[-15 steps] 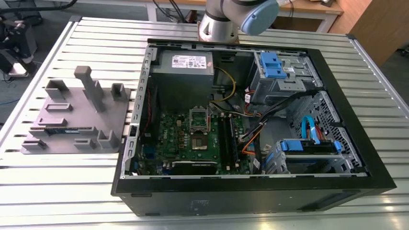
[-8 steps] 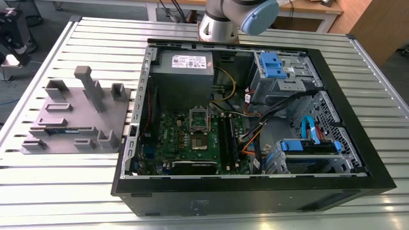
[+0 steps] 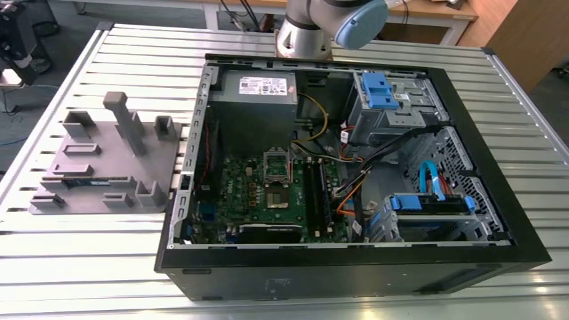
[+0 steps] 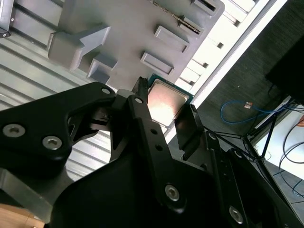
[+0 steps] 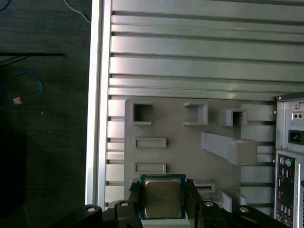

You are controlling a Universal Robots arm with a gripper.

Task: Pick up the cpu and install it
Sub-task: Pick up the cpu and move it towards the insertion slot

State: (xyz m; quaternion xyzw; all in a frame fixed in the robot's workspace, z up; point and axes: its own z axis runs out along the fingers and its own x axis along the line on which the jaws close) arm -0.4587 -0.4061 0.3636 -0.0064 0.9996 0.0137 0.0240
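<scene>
1. Two black fingers point(image 5: 134, 198) of the gripper point(image 5: 163, 202) pinch the cpu point(image 5: 163, 194) by opposite edges. The gripper's body is cut off in both wrist views.
2. The cpu's silver top faces both wrist cameras; its underside is hidden, and one finger covers a corner in the second wrist view.
3. It hangs over the edge of the grey tray point(image 5: 190, 142); its height above the tray cannot be told.
4. The tray lies on the slatted desk point(image 5: 190, 47), just beside the open case point(image 3: 498, 220).
5. In the exterior view the arm point(image 3: 329, 27) is cut off at the top; the socket point(image 3: 277, 170) sits on the green board inside the case.
</scene>
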